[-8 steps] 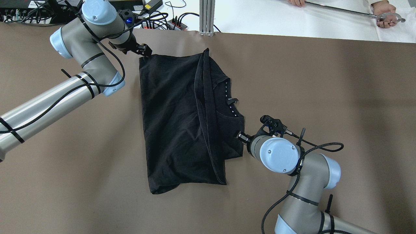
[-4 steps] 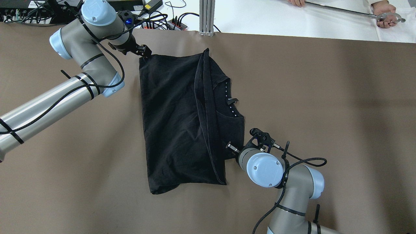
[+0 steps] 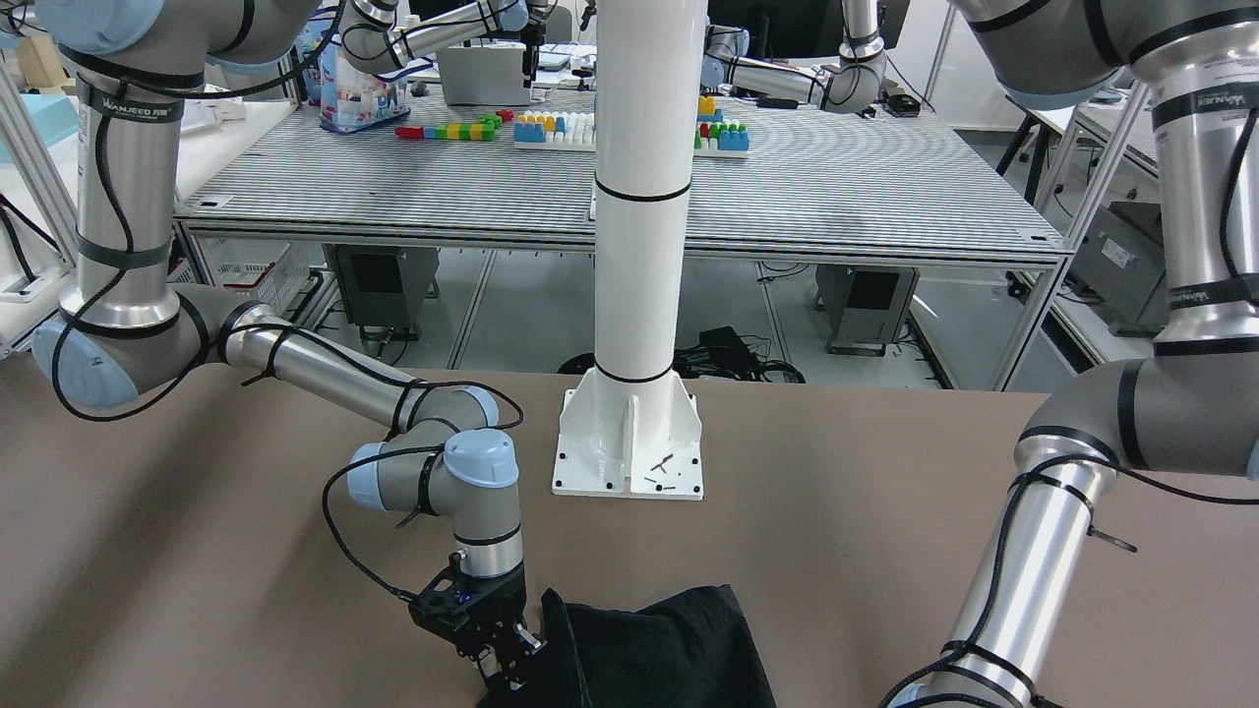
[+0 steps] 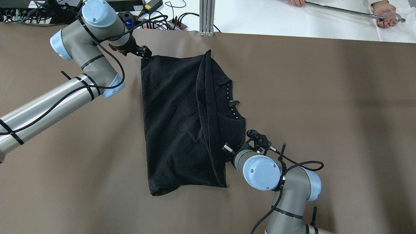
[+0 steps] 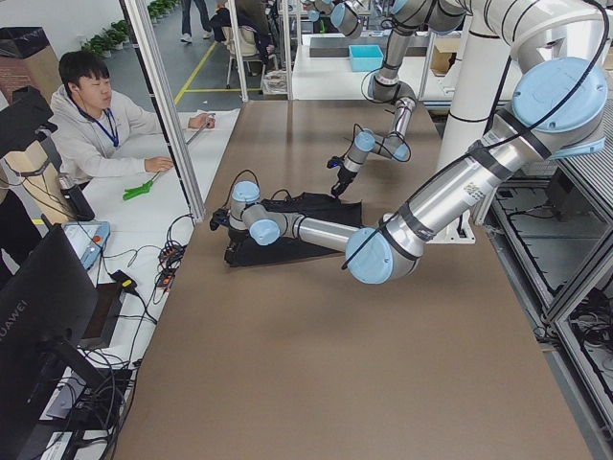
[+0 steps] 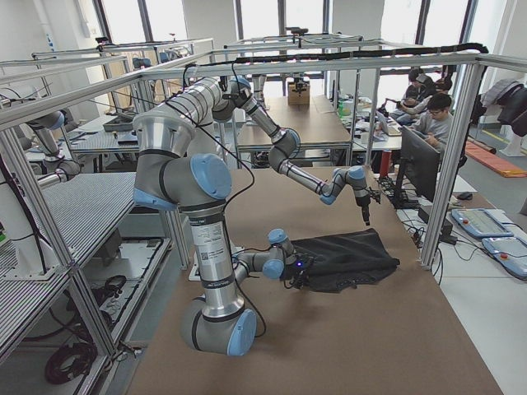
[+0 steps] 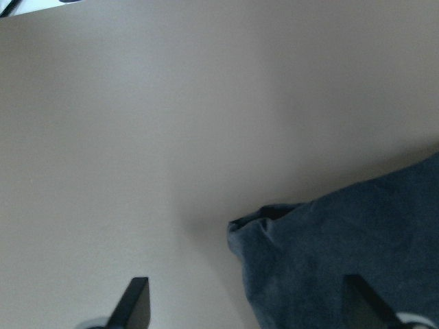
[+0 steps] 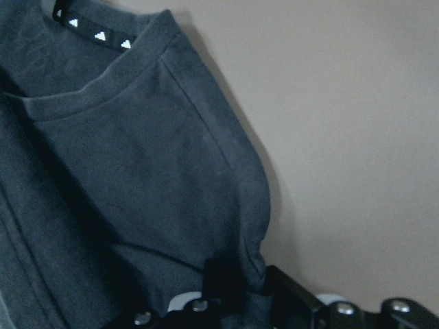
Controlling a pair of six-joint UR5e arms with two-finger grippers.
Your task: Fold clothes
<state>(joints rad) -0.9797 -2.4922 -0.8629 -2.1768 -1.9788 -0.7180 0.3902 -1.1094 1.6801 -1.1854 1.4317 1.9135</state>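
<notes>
We see the clothes point(image 4: 175, 123) lying flat near the middle of the brown table point(image 4: 325, 113). It is a black garment folded over itself, with a hem running down its length and the collar point(image 4: 232, 104) showing on the side toward the right arm point(image 4: 286, 195). The left arm point(image 4: 48, 100) reaches in low across the table and bends sharply at the elbow, so the left gripper point(image 4: 146, 55) sits at the garment's far left corner. In its wrist view the fingertips point(image 7: 137, 301) stand apart, with that corner lying on the table between them, unpinched. The right arm rises from the near edge, its wrist turned down over the garment's right-hand edge, below the collar. There the right gripper point(image 3: 507, 674) points down at a slant, and its wrist view shows it clamped on a bunched fold of fabric. In the front-facing view the garment lies before the white pillar point(image 3: 639, 197), apart from its base.
</notes>
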